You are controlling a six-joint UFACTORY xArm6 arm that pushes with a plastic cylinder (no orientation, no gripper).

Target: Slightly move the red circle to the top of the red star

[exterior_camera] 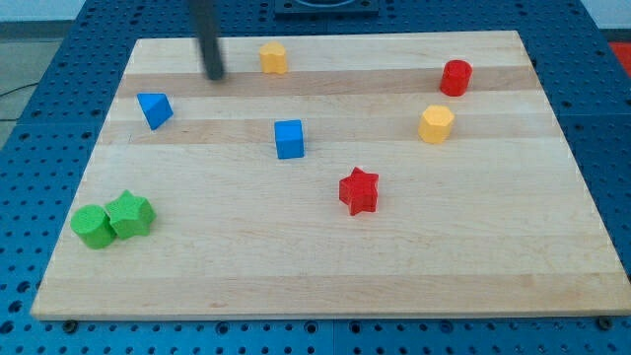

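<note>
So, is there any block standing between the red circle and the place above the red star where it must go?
Nothing visible blocks that path. The red circle sits up and to the view's right of the red star; the yellow hexagon lies just below that path. My tip is far off at the view's left.

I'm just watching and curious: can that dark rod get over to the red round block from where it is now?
Probably yes. My tip is near the view's top left, the red circle at top right. Only the small yellow block sits near that line, and it looks easy to skirt.
</note>
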